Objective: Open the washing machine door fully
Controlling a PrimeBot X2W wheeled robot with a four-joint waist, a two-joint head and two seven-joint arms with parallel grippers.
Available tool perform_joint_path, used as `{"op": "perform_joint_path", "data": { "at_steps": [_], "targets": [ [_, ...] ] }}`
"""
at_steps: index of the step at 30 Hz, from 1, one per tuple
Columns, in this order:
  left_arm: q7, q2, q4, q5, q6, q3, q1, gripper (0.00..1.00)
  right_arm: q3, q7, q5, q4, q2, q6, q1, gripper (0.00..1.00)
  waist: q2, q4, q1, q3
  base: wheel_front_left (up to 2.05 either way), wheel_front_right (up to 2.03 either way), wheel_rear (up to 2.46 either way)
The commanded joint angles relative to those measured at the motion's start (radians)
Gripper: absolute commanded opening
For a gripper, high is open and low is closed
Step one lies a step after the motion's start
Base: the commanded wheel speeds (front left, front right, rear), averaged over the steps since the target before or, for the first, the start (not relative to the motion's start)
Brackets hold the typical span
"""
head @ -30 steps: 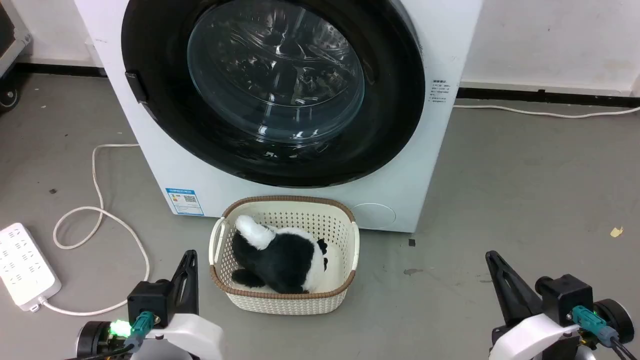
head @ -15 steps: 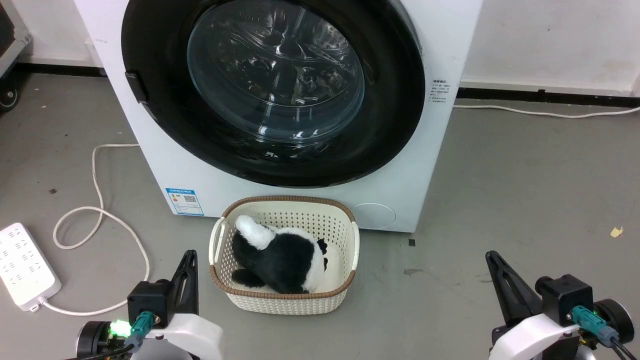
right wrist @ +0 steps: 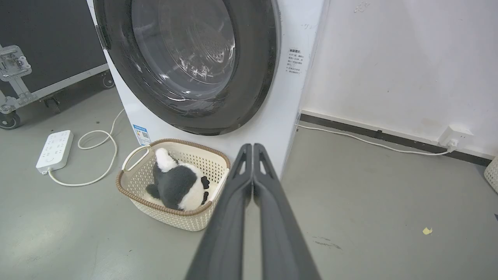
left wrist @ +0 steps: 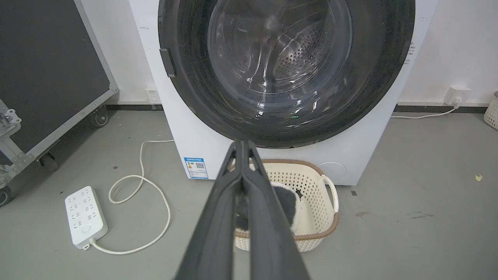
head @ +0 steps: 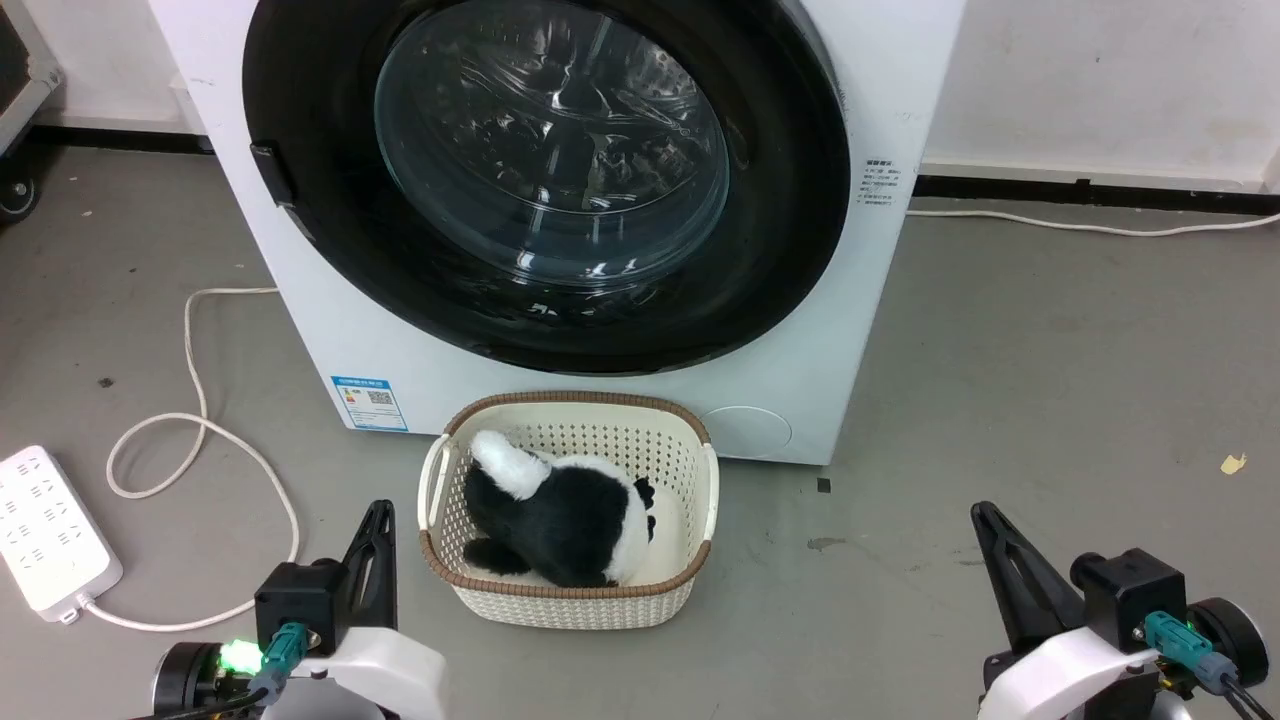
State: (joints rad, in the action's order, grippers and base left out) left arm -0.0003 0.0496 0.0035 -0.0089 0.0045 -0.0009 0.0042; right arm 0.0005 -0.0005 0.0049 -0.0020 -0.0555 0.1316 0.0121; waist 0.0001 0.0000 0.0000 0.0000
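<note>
**Glossy black door flush on the machine, both claws pinched closed**

The washing machine door [head: 545, 180] fills the upper centre of the head view. It is a broad, glossy black ring around a bulging clear glass bowl, and the perforated steel drum glints through the glass. The door lies flat against the smooth white front of the washing machine [head: 900, 90]. A small blue sticker [head: 369, 402] sits at the machine's lower left and a round cap [head: 745, 432] at its lower right.

Just below the machine, a cream basket [head: 570, 605] of perforated plastic with a brown woven rim holds a fluffy black-and-white plush toy [head: 560, 520].

On the matte grey floor [head: 1050, 380] at the left, a white power strip [head: 45, 540] trails a looping cord [head: 200, 420].

The left gripper [head: 378, 515] is at the lower left and the right gripper [head: 985, 515] at the lower right. On each, the tapered dark fingers are pressed together around nothing, well apart from the door.
</note>
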Motion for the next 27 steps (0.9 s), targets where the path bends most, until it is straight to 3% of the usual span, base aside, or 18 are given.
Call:
{"op": "perform_joint_path", "data": {
  "at_steps": [1, 12, 13, 27],
  "targets": [
    [0.000, 0.001, -0.004, 0.009, -0.005, 0.001, -0.004, 0.00, 0.000, 0.000, -0.005, 0.002, 0.005, -0.001, -0.012, 0.00, -0.0001, 0.000, 0.0000, 0.000, 0.00, 0.00, 0.00],
    [0.000, 0.001, -0.004, 0.009, -0.005, 0.001, -0.004, 0.00, 0.000, 0.000, -0.005, 0.002, 0.005, -0.001, -0.012, 0.00, -0.0001, 0.000, 0.0000, 0.000, 0.00, 0.00, 0.00],
    [0.000, 0.000, 0.000, 0.000, 0.000, 0.000, 0.000, 1.00, 0.000, 0.000, 0.000, 0.000, 0.000, 0.000, 0.000, 1.00, -0.0001, 0.000, 0.0000, 0.000, 0.00, 0.00, 0.00],
    [-0.026, 0.001, 0.003, 0.001, 0.017, -0.016, -0.003, 1.00, -0.016, -0.026, 0.021, -0.005, 0.001, 0.000, 0.002, 1.00, -0.0001, -0.001, 0.0000, 0.007, 0.00, 0.00, 0.00]
  ]
}}
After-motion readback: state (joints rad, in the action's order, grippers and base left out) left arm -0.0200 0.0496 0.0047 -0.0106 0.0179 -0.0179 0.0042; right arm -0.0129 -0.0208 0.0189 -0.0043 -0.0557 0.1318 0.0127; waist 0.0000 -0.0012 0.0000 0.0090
